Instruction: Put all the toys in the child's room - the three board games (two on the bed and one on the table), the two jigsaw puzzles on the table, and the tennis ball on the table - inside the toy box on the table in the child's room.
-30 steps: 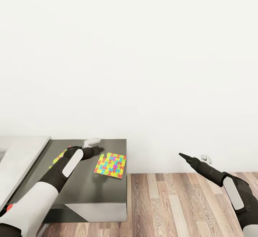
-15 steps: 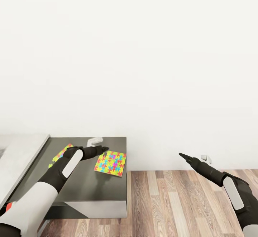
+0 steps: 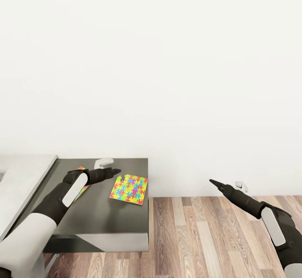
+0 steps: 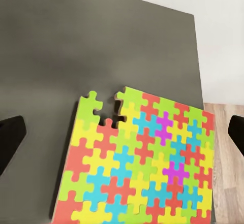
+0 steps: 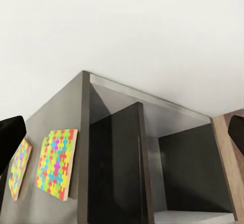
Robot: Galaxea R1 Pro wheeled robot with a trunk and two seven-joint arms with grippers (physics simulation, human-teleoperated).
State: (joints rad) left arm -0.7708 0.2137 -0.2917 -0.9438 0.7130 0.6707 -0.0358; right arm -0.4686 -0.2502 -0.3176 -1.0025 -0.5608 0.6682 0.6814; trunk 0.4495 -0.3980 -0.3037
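Note:
One jigsaw puzzle (image 3: pixel 129 189), a thin square sheet of bright pieces, lies flat on the dark grey section of the table (image 3: pixel 105 215), close to its right edge. My left gripper (image 3: pixel 114 171) hovers open just left of that sheet's far corner. In the left wrist view the puzzle (image 4: pixel 142 163) sits between the spread fingers, with one piece missing on an edge. A second jigsaw puzzle (image 3: pixel 79 170) is mostly hidden behind my left forearm. My right gripper (image 3: pixel 214 182) hangs open over the floor, well to the right of the table. Its wrist view holds both puzzles (image 5: pixel 56 163) (image 5: pixel 18 168).
The table's light grey top (image 3: pixel 25 177) joins on the left. A plain white wall (image 3: pixel 167 80) stands right behind the table. Wood-plank floor (image 3: pixel 209 236) spreads to the right. In the right wrist view the table's open side compartments (image 5: pixel 178 173) show.
The view has tilted slightly, so the table sits higher in the picture. My left arm has drawn back to the left, and its gripper is now off the puzzle's corner. The right arm is unchanged.

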